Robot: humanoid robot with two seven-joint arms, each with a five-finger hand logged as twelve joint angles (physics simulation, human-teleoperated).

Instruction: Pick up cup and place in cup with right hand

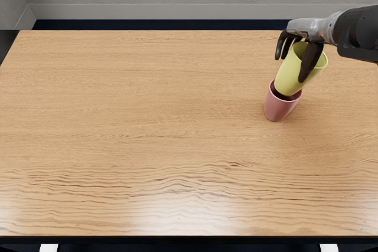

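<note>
Right hand (308, 29): pinching the yellow cup (287, 79) near its rim. Said cup is tilted, its base at the mouth of the pink cup (277, 109), which stands on the surface (147, 116). Handling, as judged: light, stiff, somewhat slippery, unlikely fragile; best held by the upper wall. Count: one yellow cup, one pink cup.

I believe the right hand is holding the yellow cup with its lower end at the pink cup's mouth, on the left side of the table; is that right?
Not quite: the head view shows this on the right side of the table, not the left. The right hand is indeed holding the yellow cup, lower end at the pink cup's mouth.
</note>
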